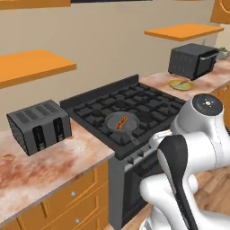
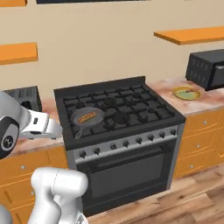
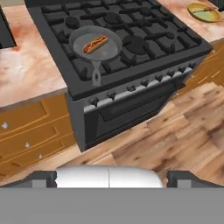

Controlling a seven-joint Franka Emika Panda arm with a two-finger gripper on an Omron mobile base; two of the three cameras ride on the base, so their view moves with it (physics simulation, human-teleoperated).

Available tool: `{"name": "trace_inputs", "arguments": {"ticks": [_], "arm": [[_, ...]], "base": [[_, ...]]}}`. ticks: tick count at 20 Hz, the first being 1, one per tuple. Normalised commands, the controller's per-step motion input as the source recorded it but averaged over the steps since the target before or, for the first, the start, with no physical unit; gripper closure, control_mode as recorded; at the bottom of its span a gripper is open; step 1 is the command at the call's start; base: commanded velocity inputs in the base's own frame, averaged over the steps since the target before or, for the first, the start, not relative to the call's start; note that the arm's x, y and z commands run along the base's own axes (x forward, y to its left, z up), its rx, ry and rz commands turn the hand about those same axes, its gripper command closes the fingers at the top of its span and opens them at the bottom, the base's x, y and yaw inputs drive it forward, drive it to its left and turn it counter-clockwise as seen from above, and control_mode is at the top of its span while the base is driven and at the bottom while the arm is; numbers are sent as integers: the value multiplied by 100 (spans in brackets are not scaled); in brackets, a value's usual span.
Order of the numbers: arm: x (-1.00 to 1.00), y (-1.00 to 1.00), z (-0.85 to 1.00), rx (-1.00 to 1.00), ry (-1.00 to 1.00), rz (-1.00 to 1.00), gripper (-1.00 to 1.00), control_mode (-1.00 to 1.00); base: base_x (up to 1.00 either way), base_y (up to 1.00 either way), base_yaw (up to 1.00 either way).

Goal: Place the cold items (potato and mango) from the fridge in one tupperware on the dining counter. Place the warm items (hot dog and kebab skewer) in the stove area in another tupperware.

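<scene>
Red-and-tan hot dog point(image 3: 95, 44) lay in the pan point(image 3: 96, 45) on the stove point(image 3: 131, 57) — ahead of the spread, empty hand point(image 3: 112, 178), slanted toward the pan's far rim.

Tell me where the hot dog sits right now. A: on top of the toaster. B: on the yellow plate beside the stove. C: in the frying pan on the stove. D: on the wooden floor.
C: the hot dog lies in the frying pan on the stove, as the left base view also shows.
</scene>
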Motion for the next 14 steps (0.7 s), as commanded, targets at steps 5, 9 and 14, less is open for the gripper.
{"name": "trace_inputs", "arguments": {"ticks": [5, 9, 14], "arm": [[0, 0, 0, 0, 0, 0, -100, 100], [0, 0, 0, 0, 0, 0, -100, 100], [0, 0, 0, 0, 0, 0, -100, 100]], "base": [[80, -35, 44], [68, -33, 17], [25, -2, 6]]}}
